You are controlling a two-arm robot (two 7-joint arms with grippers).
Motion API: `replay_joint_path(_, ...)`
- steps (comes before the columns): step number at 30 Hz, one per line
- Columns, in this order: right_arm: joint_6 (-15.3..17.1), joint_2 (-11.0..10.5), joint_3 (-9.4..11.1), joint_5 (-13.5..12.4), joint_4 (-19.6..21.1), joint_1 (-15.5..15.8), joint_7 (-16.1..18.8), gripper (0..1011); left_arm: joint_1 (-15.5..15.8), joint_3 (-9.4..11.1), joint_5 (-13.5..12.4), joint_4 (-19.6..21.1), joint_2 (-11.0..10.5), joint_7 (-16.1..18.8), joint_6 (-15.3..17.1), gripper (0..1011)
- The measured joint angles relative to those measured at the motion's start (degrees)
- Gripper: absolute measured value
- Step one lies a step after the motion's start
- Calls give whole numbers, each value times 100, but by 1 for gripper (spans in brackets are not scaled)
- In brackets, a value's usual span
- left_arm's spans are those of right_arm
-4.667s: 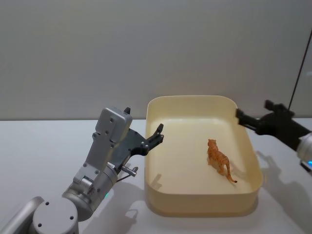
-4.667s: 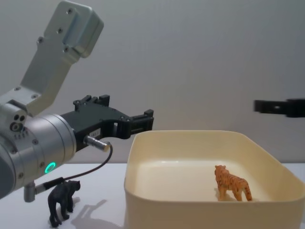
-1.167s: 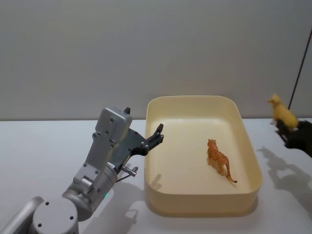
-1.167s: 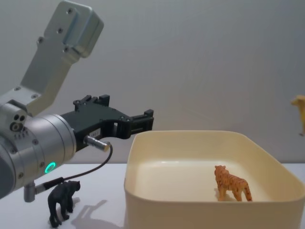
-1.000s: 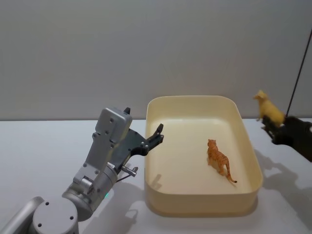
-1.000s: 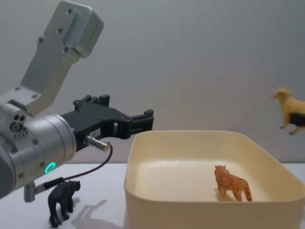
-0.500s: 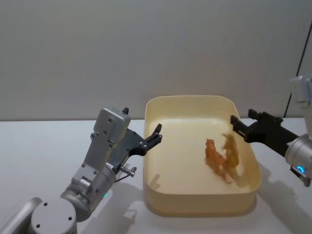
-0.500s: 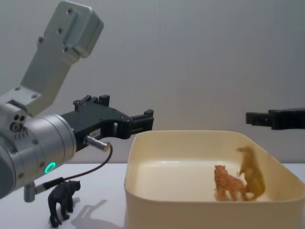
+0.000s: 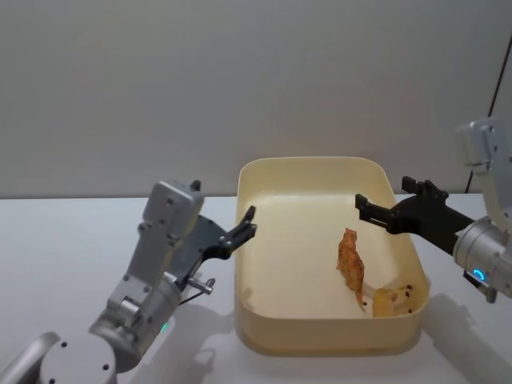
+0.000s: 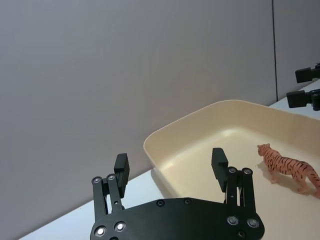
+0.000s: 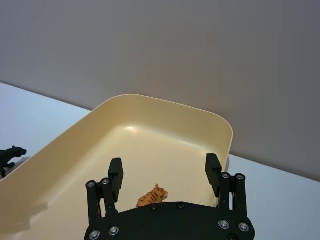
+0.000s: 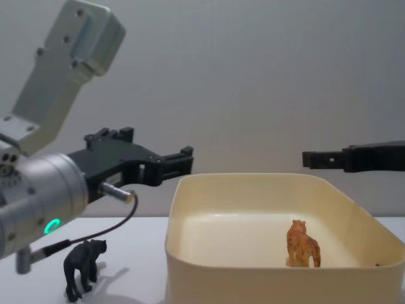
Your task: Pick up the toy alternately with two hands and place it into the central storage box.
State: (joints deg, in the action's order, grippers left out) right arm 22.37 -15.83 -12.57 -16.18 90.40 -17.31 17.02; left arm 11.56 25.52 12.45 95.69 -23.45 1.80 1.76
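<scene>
Cream-yellow plastic forms the central storage box (image 9: 320,162), which sits on a pale table (image 9: 64,240). Inside it an orange striped tiger toy (image 9: 350,264) stands upright in the right half. A yellow toy animal (image 9: 392,301) lies in the near right corner, just beside the tiger's tail end; it is too blurred to tell its kind.

The right gripper (image 11: 164,166) hangs above the box's right side, its two black fingers spread wide with nothing between them. The left gripper (image 10: 170,161) is held in the air just beside the box's left rim, its fingers likewise well apart and empty.

A black panther toy (image 12: 82,266) stands on the table left of the box, below the left arm.
</scene>
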Motion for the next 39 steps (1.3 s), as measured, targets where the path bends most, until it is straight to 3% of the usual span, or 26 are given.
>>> replay_joint_path(9, 31, 26, -26, 36, -11, -31, 19, 1001, -422, -108, 300, 486, -339, 524, 292, 1002)
replay_joint_path(18, 45, 40, -40, 52, -16, -46, 29, 1001, -846, -254, 900, 850, -700, 780, 616, 1002)
replay_joint_path(22, 49, 43, -42, 57, -18, -49, 31, 1001, -930, -307, 1136, 865, -787, 671, 679, 1002)
replay_joint_path(28, 54, 46, -46, 61, -20, -51, 35, 1001, -914, -395, 1527, 629, -830, 196, 775, 1002)
replay_joint_path(39, 59, 50, -51, 67, -21, -56, 37, 1001, -724, -510, 1828, 83, -805, -362, 940, 1002)
